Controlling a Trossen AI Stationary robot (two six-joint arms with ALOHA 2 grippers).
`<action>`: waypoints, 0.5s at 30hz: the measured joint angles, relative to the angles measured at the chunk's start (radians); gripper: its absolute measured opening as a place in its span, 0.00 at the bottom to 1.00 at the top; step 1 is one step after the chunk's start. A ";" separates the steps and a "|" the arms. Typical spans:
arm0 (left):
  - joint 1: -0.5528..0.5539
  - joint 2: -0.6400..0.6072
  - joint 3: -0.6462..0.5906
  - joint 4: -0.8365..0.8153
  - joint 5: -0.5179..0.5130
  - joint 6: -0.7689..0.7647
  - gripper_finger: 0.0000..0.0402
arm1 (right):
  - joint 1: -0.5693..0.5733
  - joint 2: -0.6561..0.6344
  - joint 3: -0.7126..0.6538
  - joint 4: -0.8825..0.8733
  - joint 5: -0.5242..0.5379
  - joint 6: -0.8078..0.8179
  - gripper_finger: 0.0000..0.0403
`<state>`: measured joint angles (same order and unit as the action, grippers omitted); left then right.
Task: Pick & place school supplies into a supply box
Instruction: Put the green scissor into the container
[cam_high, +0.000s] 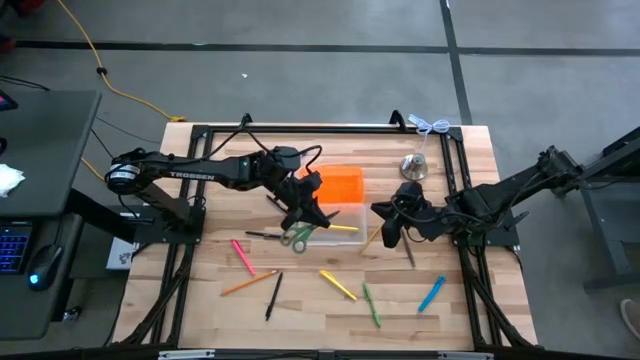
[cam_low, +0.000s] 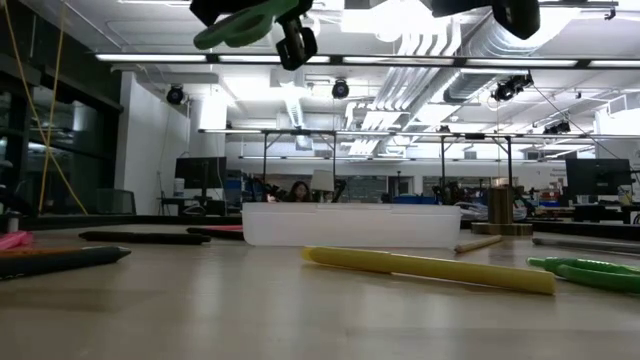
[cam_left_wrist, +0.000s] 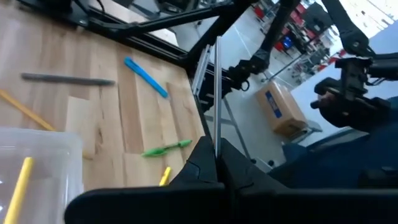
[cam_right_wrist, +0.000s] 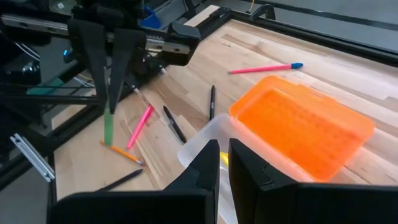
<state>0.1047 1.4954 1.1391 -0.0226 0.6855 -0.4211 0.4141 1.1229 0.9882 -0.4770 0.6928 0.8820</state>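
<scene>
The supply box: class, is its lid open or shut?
Open. The orange lid lies flipped back beside the supply box, its inside facing up.

You could not see where the left pincer (cam_high: 303, 213) met the green-handled scissors (cam_high: 297, 237) from above, because the dark fingers covered that spot; in the low view the top edge cut both off, leaving only a green handle (cam_low: 240, 25) and a dark tip. Part of the clear supply box (cam_high: 340, 218) was hidden under that arm, and the right wrist view cut it off behind the right pincer (cam_right_wrist: 223, 163). The person (cam_low: 298, 191) behind the surface was too small to make out.
</scene>
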 joint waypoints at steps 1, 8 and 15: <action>0.000 0.002 0.000 -0.001 0.006 0.000 0.03 | 0.000 0.000 0.000 -0.003 0.000 -0.004 0.03; 0.000 0.016 0.001 -0.008 -0.005 0.013 0.03 | -0.001 0.000 0.000 -0.016 0.000 -0.012 0.03; 0.001 0.094 0.074 -0.049 -0.022 0.070 0.03 | -0.002 0.000 0.000 -0.019 0.009 -0.012 0.03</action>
<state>0.1055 1.5889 1.2133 -0.0712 0.6635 -0.3516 0.4122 1.1229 0.9882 -0.4961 0.7014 0.8703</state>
